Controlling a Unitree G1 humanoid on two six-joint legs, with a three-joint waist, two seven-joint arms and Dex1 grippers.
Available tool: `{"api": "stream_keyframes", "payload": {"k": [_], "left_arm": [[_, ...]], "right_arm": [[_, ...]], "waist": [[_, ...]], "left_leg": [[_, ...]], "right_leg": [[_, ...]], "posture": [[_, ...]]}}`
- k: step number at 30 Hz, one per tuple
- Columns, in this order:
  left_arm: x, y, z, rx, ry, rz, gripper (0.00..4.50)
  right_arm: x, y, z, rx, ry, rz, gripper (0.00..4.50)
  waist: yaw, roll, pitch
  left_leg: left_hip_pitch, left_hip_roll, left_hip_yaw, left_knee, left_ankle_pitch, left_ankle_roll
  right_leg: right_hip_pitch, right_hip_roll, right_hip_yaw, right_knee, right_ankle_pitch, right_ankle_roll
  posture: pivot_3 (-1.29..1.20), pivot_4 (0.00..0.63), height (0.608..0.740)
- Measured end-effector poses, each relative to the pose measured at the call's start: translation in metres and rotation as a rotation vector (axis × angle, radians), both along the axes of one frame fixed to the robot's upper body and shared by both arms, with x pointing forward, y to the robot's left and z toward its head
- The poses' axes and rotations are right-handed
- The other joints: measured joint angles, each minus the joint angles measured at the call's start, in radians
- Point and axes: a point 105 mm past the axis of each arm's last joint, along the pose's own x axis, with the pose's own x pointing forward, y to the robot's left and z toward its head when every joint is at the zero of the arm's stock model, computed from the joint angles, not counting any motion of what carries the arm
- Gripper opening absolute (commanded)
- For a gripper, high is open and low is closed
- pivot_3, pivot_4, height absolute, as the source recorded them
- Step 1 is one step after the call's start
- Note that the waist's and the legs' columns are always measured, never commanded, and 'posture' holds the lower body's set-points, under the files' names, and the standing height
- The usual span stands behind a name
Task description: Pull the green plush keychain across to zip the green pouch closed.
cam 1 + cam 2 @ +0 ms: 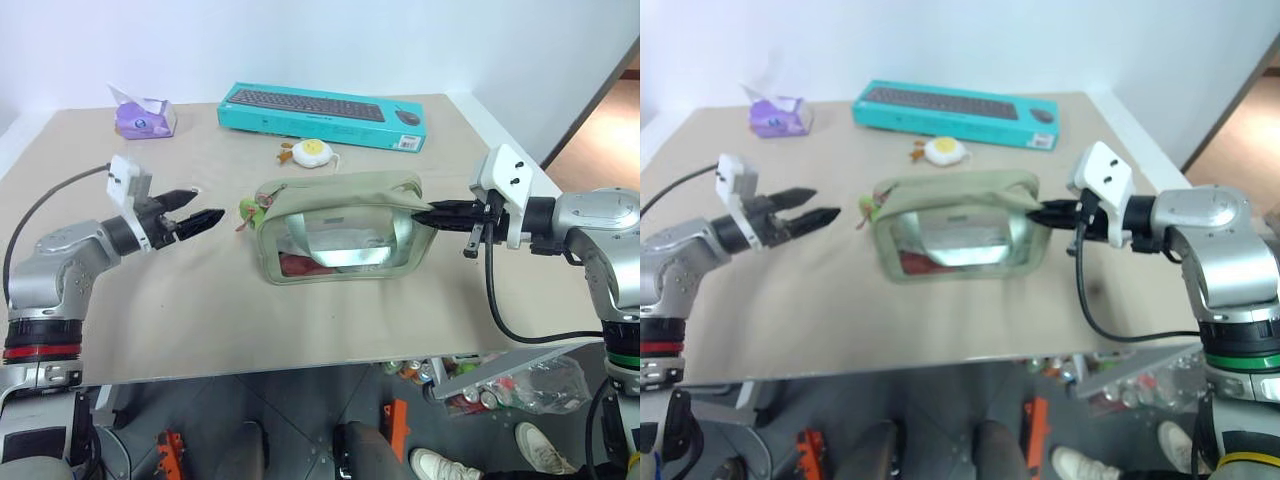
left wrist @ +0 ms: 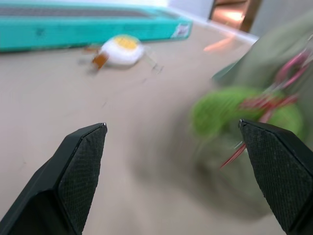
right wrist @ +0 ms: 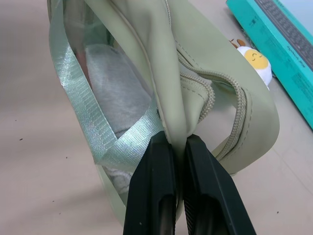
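Observation:
The pale green pouch (image 1: pixel 340 232) stands mid-table with its clear window facing me. The lime-green plush keychain (image 1: pixel 250 210) hangs at its left end, touching the table. My left gripper (image 1: pixel 208 205) is open, level with the keychain and a short way to its left; the left wrist view shows the keychain (image 2: pixel 234 110) ahead of the fingers, nothing between them. My right gripper (image 3: pixel 177 142) is shut on the pouch's right end fabric (image 3: pixel 171 98), just beside the zipper track, whose two sides stand apart there.
A teal keyboard box (image 1: pixel 320 115) lies along the far side. A yellow-and-white round plush toy (image 1: pixel 310 152) sits just behind the pouch. A purple tissue pack (image 1: pixel 145 115) is at the far left. The table's front edge (image 1: pixel 300 368) is close.

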Motion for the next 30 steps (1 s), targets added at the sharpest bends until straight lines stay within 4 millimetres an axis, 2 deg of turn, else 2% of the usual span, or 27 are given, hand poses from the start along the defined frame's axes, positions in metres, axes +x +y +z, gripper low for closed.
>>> {"api": "stream_keyframes", "payload": {"k": [8,15,23,24,30], "left_arm": [[0.008,-0.025,0.005,0.052,-0.024,-0.188,4.5],[0.022,-0.032,0.002,0.123,-0.03,-0.257,4.5],[0.031,-0.053,-0.006,0.135,-0.032,-0.336,4.5],[0.032,-0.056,-0.006,0.136,-0.037,-0.341,3.96],[0.037,-0.061,0.001,0.126,-0.071,-0.34,1.95]], "right_arm": [[-0.001,-0.001,0.0,-0.009,-0.001,0.002,0.03],[-0.001,-0.002,0.001,-0.017,0.0,-0.003,0.03],[-0.001,-0.003,0.001,-0.019,0.003,-0.009,0.03],[-0.001,-0.004,0.001,-0.02,0.003,-0.011,0.0],[-0.001,-0.006,0.001,-0.026,0.002,-0.02,0.0]], "waist": [[0.0,0.0,0.0],[0.0,0.0,0.0],[0.0,0.0,0.0],[0.0,0.0,0.0],[0.0,0.0,0.0]], "left_leg": [[0.0,0.0,0.0,0.001,0.0,0.0],[-0.001,0.0,0.0,0.001,0.0,0.0],[-0.001,0.0,0.0,0.001,0.0,0.0],[-0.002,0.0,0.0,0.002,0.0,0.0],[-0.002,0.0,0.0,0.002,0.0,0.0]], "right_leg": [[0.0,0.0,0.0,0.0,0.001,0.0],[0.0,0.0,0.0,0.0,0.001,0.0],[-0.001,0.0,0.0,0.0,0.001,0.0],[-0.001,0.0,0.0,0.0,0.001,0.0],[-0.001,0.0,0.0,0.0,0.001,0.0]], "posture": [[0.0,0.15,0.74],[0.0,0.15,0.74],[0.0,0.15,0.74],[0.0,0.15,0.74],[0.0,0.15,0.74]]}}
